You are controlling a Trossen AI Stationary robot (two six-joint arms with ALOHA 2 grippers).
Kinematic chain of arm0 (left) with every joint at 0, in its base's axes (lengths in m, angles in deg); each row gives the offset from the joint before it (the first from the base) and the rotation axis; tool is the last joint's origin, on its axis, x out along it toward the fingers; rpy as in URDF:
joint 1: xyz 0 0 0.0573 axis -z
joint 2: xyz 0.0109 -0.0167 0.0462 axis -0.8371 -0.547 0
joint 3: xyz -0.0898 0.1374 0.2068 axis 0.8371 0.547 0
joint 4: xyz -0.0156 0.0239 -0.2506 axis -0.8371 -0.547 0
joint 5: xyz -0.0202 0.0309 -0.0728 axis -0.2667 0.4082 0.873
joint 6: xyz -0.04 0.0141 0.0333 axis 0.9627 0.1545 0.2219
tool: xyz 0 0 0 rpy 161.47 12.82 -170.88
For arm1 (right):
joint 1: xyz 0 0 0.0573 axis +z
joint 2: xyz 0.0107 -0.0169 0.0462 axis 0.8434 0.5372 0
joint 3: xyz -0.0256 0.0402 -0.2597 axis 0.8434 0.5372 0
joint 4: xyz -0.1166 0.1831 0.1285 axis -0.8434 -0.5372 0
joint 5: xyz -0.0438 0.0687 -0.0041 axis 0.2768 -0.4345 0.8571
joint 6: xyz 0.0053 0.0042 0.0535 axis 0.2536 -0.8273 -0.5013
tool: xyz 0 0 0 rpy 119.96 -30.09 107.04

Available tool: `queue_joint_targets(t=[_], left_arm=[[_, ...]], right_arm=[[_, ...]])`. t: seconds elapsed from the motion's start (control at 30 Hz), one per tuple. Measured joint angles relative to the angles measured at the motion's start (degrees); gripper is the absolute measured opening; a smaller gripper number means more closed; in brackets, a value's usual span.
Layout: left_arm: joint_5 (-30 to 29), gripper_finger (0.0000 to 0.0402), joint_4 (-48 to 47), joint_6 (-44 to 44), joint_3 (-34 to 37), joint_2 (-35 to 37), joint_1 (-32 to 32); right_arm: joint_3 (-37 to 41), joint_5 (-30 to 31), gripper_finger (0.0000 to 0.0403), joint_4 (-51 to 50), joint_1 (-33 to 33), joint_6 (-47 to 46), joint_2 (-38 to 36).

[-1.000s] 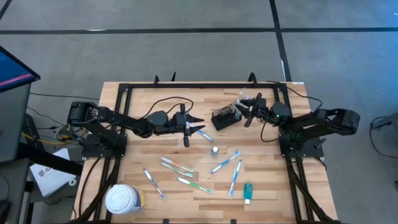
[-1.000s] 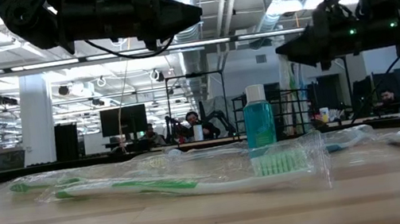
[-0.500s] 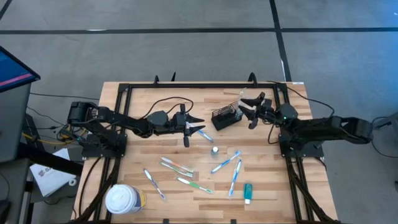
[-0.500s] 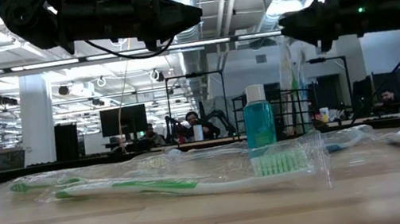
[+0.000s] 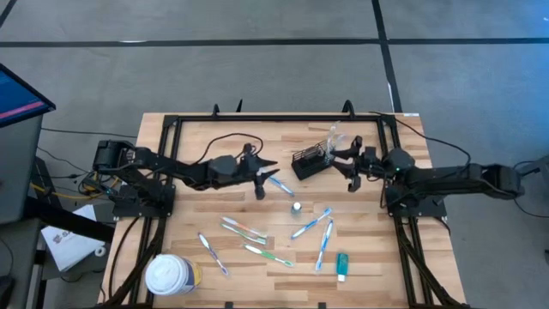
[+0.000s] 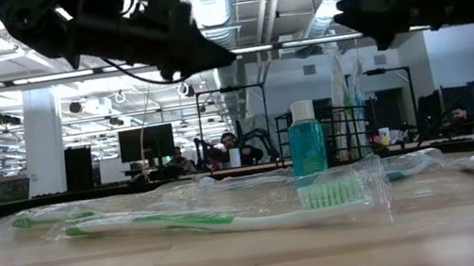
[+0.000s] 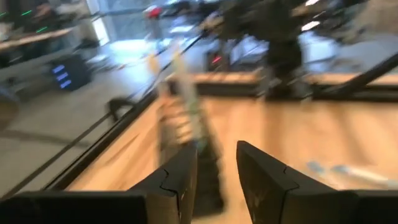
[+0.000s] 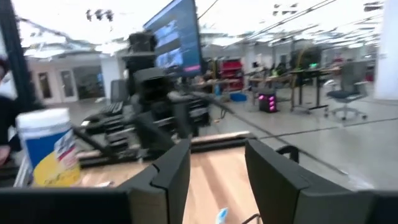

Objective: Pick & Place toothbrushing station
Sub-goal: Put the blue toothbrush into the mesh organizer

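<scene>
Wooden table (image 5: 189, 206) carries everything. At lower left stands a white-lidded tub (image 5: 169, 275). Left of centre, the left gripper (image 5: 270, 174) hovers empty above a blue-and-white toothbrush (image 5: 280, 184) lying on the table; I cannot tell how its jaws stand. Loose toothbrushes (image 5: 244, 232) lie lower centre beside a teal tube (image 5: 341, 265). Upper centre sits the caddy (image 5: 310, 160). The right gripper (image 5: 350, 161), jaws apart and empty, has risen a little since a second ago.
</scene>
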Motion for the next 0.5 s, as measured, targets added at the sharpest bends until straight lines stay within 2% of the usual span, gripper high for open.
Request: queue_joint_targets(t=[0.13, 0.37, 0.5], left_arm=[[-1.74, 0.0108, -5.06, 2.5, 0.0, 0.0, -1.39], [4.12, 0.0108, -15.37, 7.36, 0.0, 0.0, -6.97], [8.57, 0.0108, -19.87, 7.9, 0.0, 0.0, -10.85]], right_arm=[[-2.99, -0.02, 0.0133, -7.66, 1.74, 0.36, 0.05], [-10.72, -0.03, 0.0128, -28.2, 4.64, 0.58, 0.53], [-12.36, -0.02, 0.0128, -33.01, 6.5, 2.53, 0.51]])
